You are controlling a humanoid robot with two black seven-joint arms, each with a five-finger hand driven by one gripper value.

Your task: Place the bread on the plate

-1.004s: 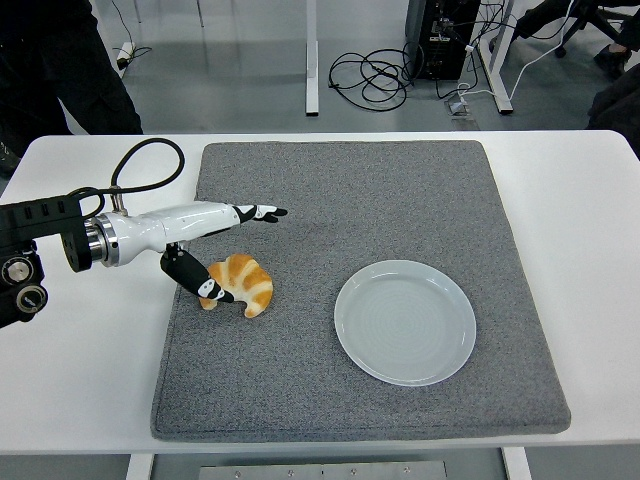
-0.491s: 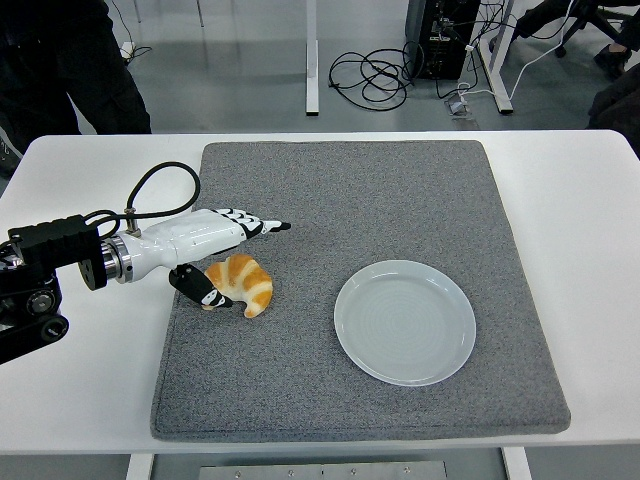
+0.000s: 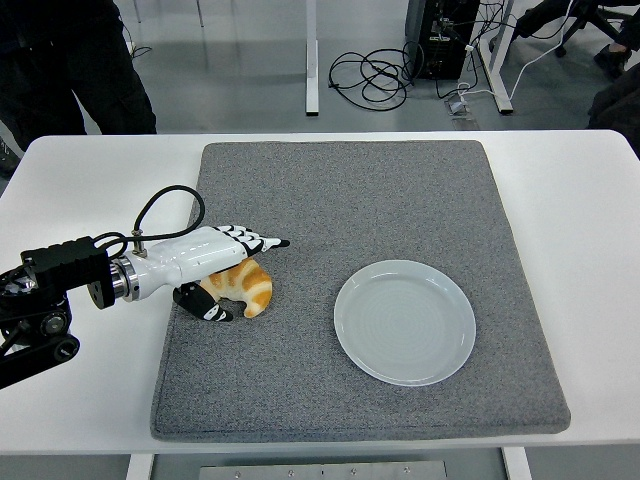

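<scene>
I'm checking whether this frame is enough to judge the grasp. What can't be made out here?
Head view only:
- The bread: its left part is covered by the left robot hand, so contact there is hidden.
- Whether the hand actually grips the bread cannot be told; fingers lie over it, thumb below.
- The right arm is not in view.
- The person at top left is cut off by the picture's edge.
- The plate shows fully.

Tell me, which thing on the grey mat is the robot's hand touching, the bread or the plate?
The bread: the left hand lies over it. The plate sits apart, empty.
</scene>
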